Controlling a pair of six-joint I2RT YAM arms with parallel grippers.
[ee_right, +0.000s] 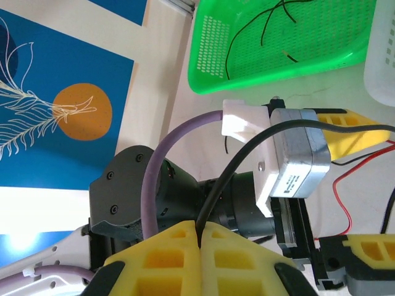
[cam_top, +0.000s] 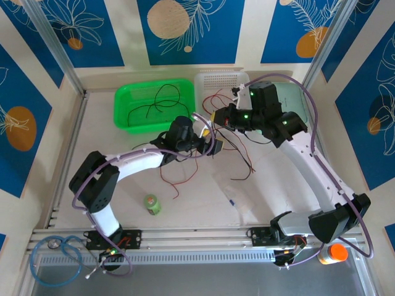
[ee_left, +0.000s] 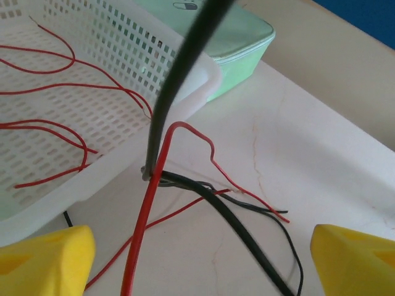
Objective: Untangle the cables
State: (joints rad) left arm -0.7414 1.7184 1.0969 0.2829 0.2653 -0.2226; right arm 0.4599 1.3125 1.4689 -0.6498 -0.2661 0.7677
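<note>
A tangle of thin red and black cables (cam_top: 236, 154) lies on the table's middle. My right gripper (ee_right: 201, 227) is shut on a black cable (ee_right: 290, 126), which rises in a loose curve from the tangle (ee_left: 176, 80). In the top view this right gripper (cam_top: 217, 117) hovers by the white basket. My left gripper (cam_top: 210, 147) is open just in front of it, its yellow fingertips (ee_left: 46, 262) wide apart. A red cable (ee_left: 145, 216) and black cables (ee_left: 247, 231) run between them without being pinched.
A green basket (cam_top: 123, 114) at the back holds black cables. The white basket (ee_left: 117, 43) beside it holds red ones. A mint box (ee_left: 244, 43) stands behind. A green bottle (cam_top: 152, 204), clear bag (cam_top: 237, 192), orange bottle (cam_top: 336, 253) and blue hose (cam_top: 55, 253) sit nearer.
</note>
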